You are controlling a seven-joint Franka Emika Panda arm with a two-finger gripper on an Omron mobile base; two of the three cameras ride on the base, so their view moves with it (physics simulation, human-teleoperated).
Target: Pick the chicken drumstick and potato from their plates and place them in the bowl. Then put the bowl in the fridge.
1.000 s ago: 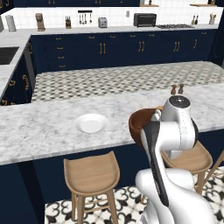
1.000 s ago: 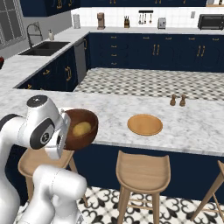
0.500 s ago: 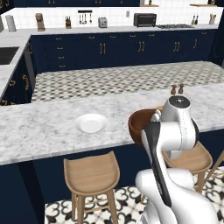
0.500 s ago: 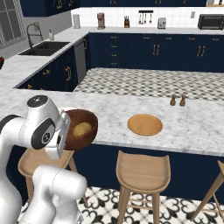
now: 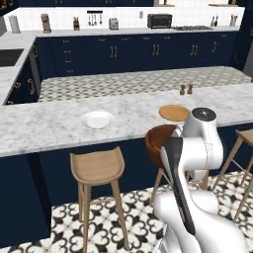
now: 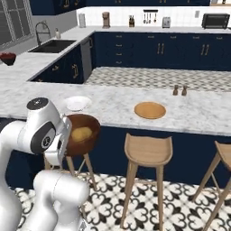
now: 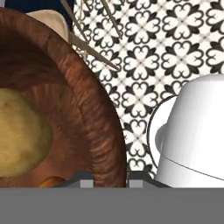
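— What's on the counter point(image 5: 44, 129), from the left?

— A white plate point(image 5: 98, 119), then the wooden plate point(image 5: 174, 112), both bare.

— And the bowl point(image 6: 83, 133)?

— Off the counter, up in the air beside the stools point(image 6: 147, 152). The gripper point(image 7: 105, 178) is clamped on its rim, one finger inside, one outside.

— The food?

— The potato point(image 6: 81, 133) lies inside. An orange bit below it may be the drumstick point(image 7: 51, 182); I can't tell.

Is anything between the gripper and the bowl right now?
Nothing visible. In the hand view the bowl has its thick rim running down between the two fingertips, so the gripper appears clamped on it. The potato lies inside, with the bowl held off the counter.
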